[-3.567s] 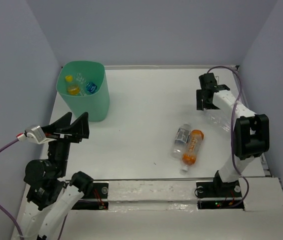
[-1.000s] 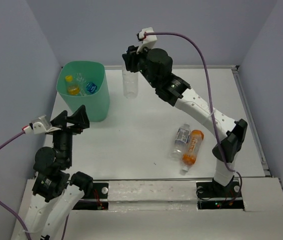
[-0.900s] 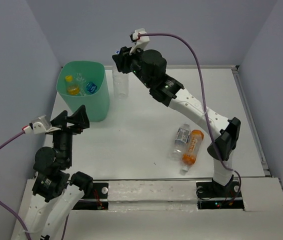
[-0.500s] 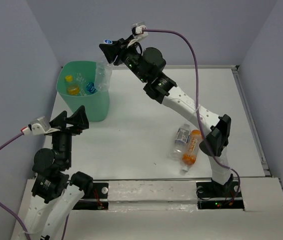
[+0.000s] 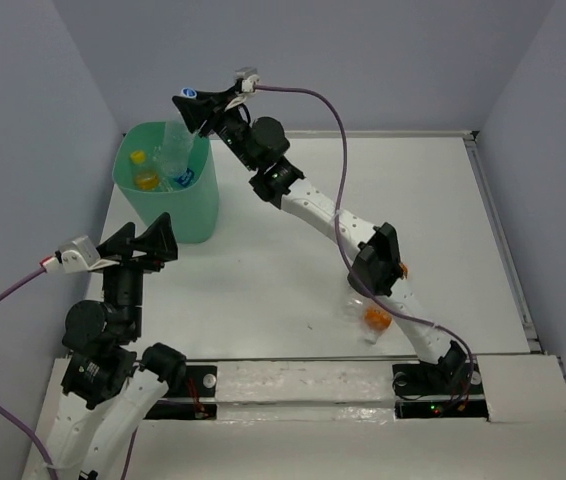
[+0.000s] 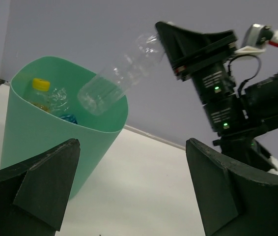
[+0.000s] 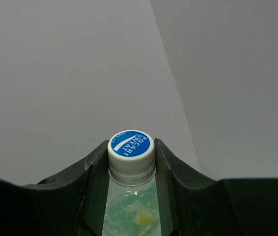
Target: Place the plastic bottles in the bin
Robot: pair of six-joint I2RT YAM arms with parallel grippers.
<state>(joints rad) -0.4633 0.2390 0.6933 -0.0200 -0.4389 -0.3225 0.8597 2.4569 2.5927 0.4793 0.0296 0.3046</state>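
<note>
The clear bottle hung tilted over the mouth of the bin, base lowest and just inside the far rim. The right pincer pinched it at the neck, under a blue cap. Its plastic was thin, ribbed and see-through, with no label on it.

The bin was mint green and smooth, a rounded square that narrowed toward the bottom. It stood at the table's far left corner. Inside lay a yellow-capped bottle and a blue-labelled bottle among crumpled clear plastic.

The right arm stretched across the white table, and its elbow hid most of an orange bottle lying near the front edge. The left pincer hovered near the bin's front side, its black fingers spread wide, holding nothing.
</note>
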